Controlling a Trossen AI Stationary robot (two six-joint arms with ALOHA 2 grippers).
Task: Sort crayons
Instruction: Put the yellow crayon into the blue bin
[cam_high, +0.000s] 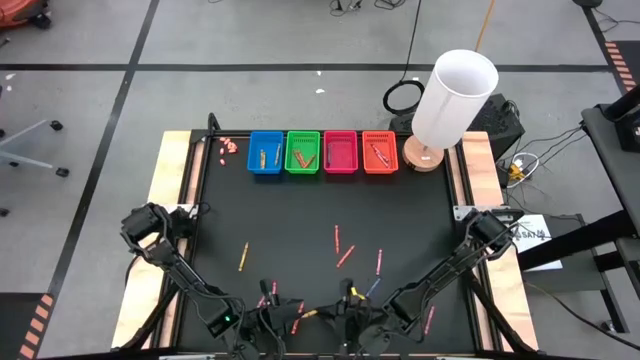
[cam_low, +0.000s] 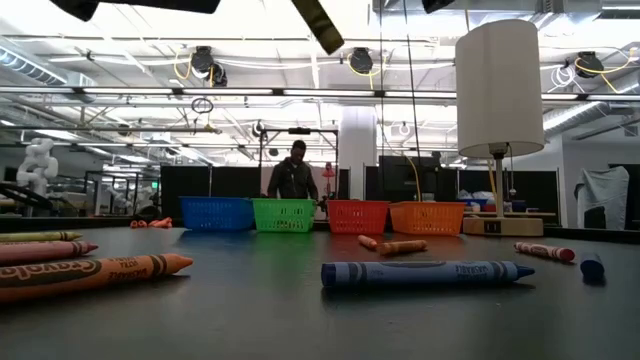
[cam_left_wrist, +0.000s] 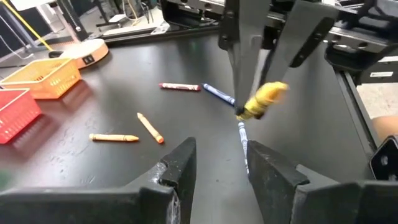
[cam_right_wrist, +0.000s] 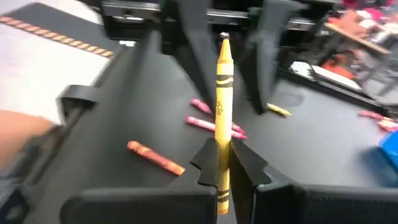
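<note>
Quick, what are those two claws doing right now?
Left gripper: open, holding nothing.
Right gripper: shut on a thin yellow wax crayon, pointing out from its fingers.

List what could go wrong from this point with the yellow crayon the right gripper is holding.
1. The right gripper pinches the yellow crayon near one end only, so it may pivot or slip out.
2. The left gripper stands open right in front of it; a hand-over or a crossing move could knock the crayon loose.
3. Loose crayons such as the blue crayon lie beneath, so a drop would mix it back in.
</note>
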